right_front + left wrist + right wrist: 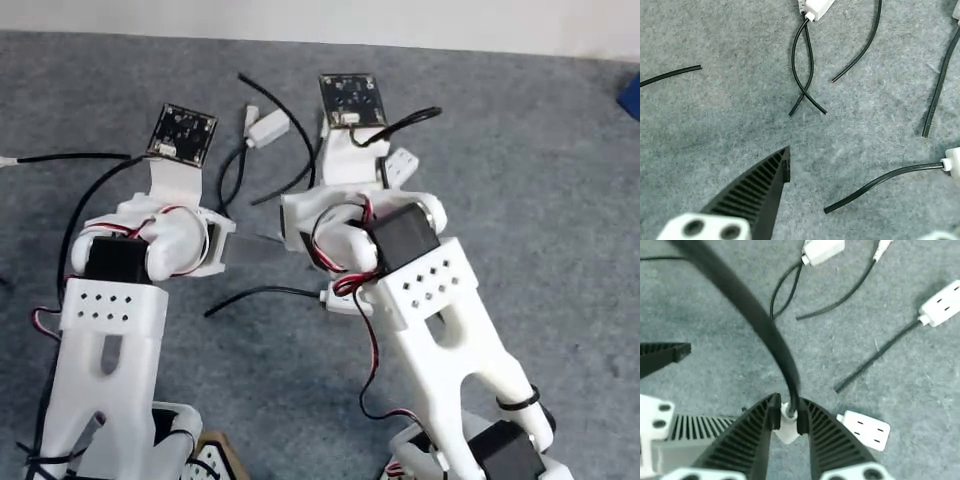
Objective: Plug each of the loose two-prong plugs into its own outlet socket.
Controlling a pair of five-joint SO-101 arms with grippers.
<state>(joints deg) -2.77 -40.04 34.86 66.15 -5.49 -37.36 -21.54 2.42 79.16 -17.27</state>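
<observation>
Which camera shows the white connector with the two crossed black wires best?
The high view: the white connector lies whole and uncovered, though the left gripper covers the wires' ends. Both wrist views come closer but cut it off at the picture's edge.

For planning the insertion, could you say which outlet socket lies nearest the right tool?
The near socket just beside the right tool; the far socket lies well away.

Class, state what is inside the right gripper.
A white plug is pinched in the right gripper, its black cord running out toward the camera. The fingers cover the plug's sides, and its prongs are hidden.
</observation>
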